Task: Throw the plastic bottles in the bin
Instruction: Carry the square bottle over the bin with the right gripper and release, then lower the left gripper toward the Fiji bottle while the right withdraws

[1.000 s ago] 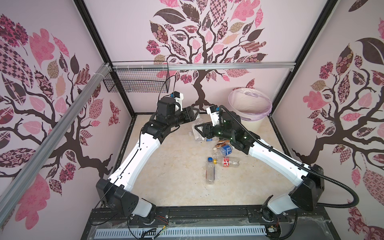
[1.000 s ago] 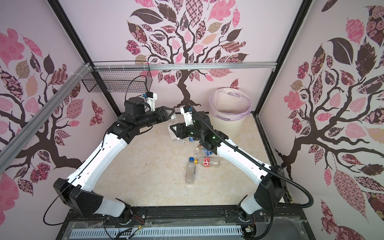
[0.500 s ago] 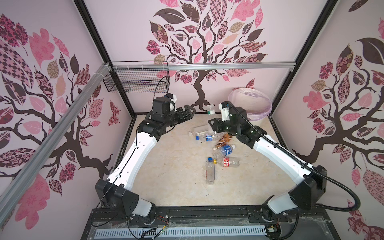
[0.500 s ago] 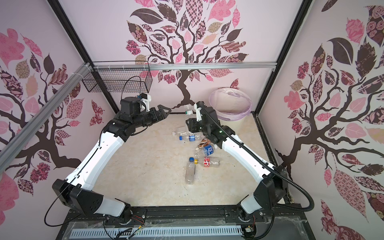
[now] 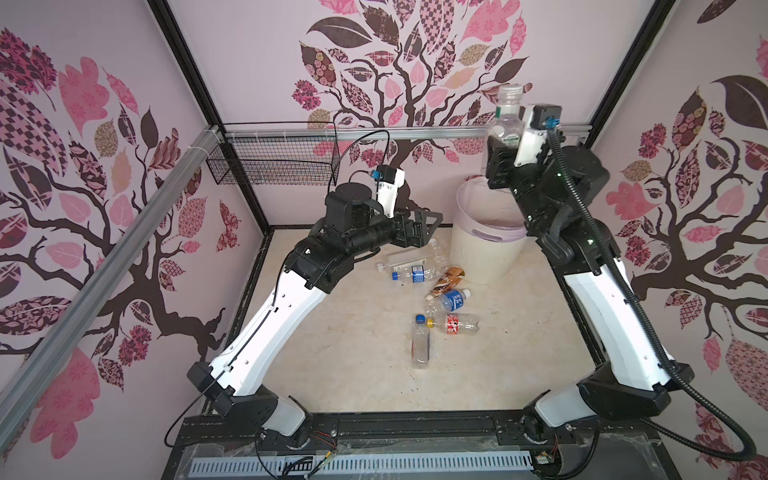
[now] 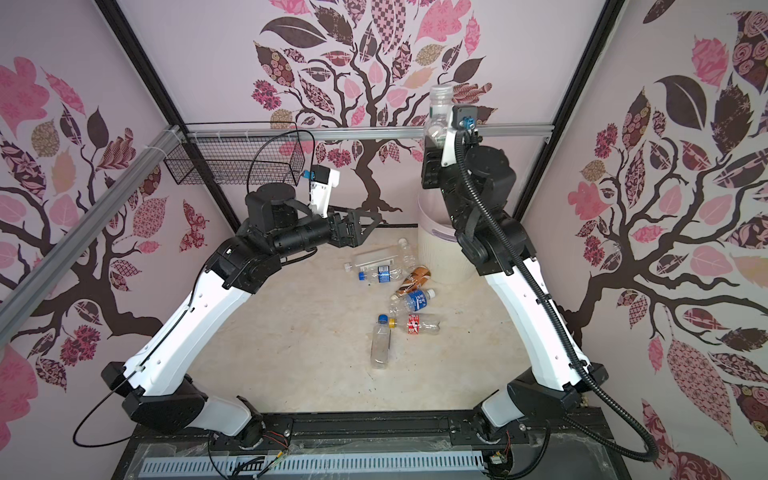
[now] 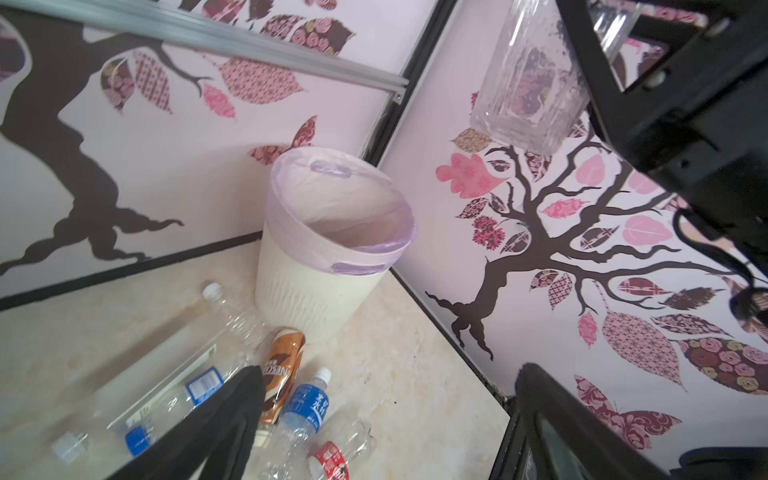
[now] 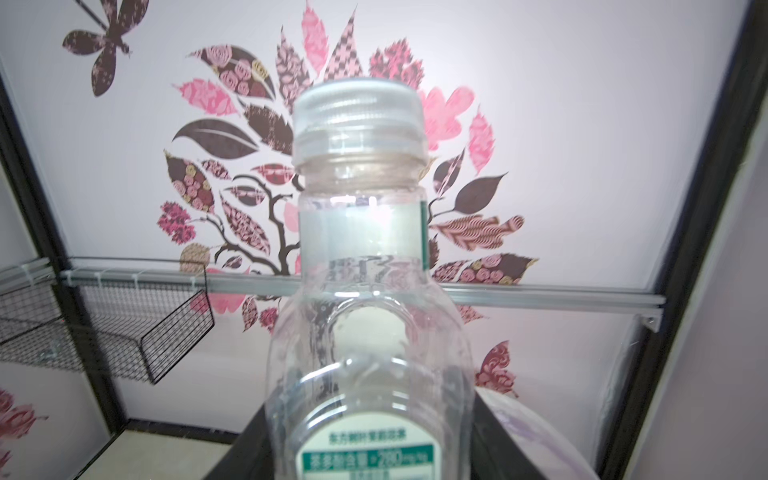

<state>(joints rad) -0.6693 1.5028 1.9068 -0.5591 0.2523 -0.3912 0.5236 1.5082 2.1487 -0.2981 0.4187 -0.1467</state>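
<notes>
My right gripper (image 5: pixel 500 153) is shut on a clear bottle with a white cap and green label (image 5: pixel 505 124), held upright, cap up, above the cream bin (image 5: pixel 486 249) with its lilac liner at the back right. The right wrist view is filled by that bottle (image 8: pixel 365 332), with black fingers (image 8: pixel 249 449) on both sides. My left gripper (image 5: pixel 424 226) hangs open and empty left of the bin, above the floor pile. Several plastic bottles lie there: a blue-labelled one (image 5: pixel 411 274), a brown one (image 5: pixel 446 282), a red-labelled one (image 5: pixel 457 324), a blue-capped one (image 5: pixel 420 340).
A black wire basket (image 5: pixel 274 166) hangs from the aluminium rail at the back left. Patterned walls close in the floor on three sides. The bin (image 7: pixel 316 291) stands in the back right corner, with the brown bottle (image 7: pixel 282 370) close to its base.
My right arm has taken the clear bottle from my left gripper and carried it up over the bin. My left gripper has opened and moved up.
</notes>
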